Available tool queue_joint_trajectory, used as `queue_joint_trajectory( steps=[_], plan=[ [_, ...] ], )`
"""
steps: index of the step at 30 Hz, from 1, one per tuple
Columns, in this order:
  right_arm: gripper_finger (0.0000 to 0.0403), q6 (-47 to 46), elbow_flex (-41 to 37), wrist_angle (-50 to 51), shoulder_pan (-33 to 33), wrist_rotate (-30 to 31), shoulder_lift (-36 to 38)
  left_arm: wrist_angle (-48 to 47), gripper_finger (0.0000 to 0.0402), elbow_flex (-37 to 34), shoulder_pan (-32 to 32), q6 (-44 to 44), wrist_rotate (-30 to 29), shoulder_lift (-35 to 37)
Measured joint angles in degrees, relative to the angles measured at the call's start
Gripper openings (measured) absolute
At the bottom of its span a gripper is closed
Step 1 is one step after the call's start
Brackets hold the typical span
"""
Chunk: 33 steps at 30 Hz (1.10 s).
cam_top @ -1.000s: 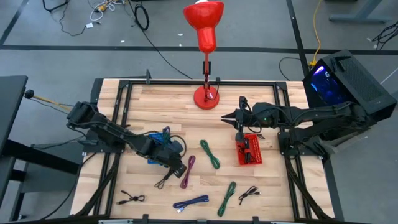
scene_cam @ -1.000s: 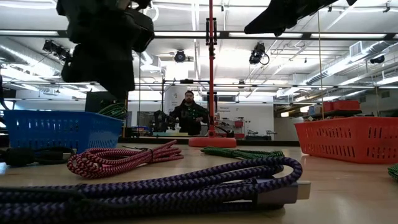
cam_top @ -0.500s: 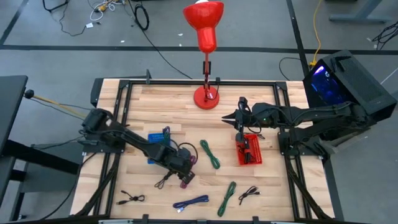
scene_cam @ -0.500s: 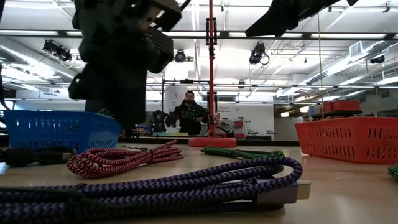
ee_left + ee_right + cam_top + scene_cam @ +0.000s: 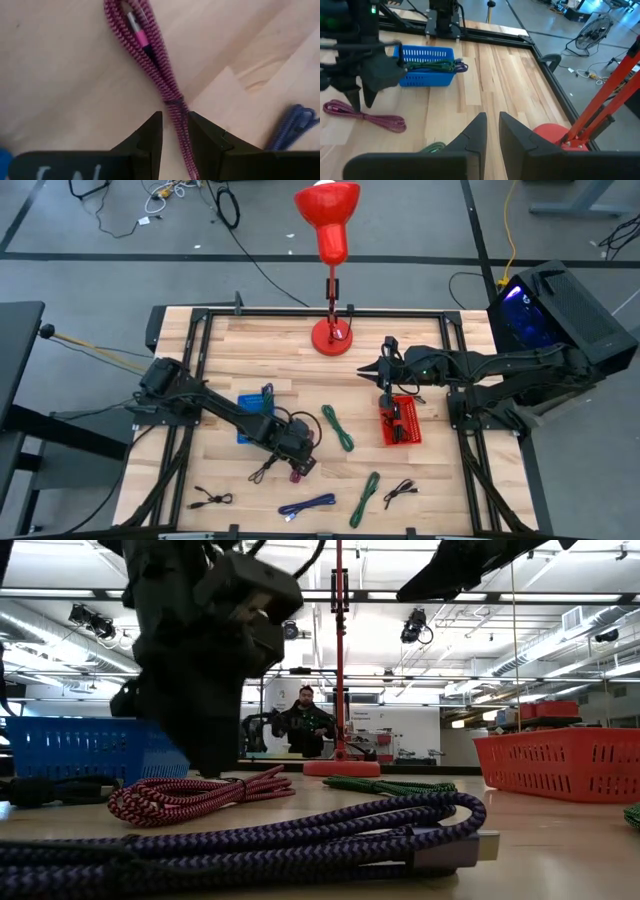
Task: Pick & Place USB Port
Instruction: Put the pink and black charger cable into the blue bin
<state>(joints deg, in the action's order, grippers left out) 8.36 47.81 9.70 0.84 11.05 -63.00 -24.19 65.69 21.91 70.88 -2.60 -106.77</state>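
A magenta braided cable lies bundled on the wood table, its plug tucked between the strands. My left gripper points steeply down over it, open. One finger stands on either side of the bundle's tied middle, close to the table. The high view shows this gripper at centre-left, with the cable's end showing beside it. My right gripper hovers over bare table, beyond and to the left of the red basket, narrowly open and holding nothing.
A blue basket holding cables stands just left of my left gripper. Green cables, a blue-purple cable and black cables lie around. A red lamp stand stands at the far edge.
My left gripper has moved from beside the blue basket toward the table's near and right edges. It has also come down over the magenta cable, and its fingers now straddle the bundle. The cable has not moved.
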Motion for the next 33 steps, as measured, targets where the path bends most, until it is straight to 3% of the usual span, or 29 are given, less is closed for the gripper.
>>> queue_joint_trajectory(
  steps=[30,33],
  plan=[
    [0.0051,-0.16,0.00,0.25,0.01,-0.11,0.00,1.29,0.0094,-0.02,-0.26,0.45,0.31,-1.63],
    [0.0051,-0.14,0.00,0.25,0.00,-0.11,0.00,0.76,0.0094,-0.02,-0.65,-0.07,3.06,-1.48]
  ],
)
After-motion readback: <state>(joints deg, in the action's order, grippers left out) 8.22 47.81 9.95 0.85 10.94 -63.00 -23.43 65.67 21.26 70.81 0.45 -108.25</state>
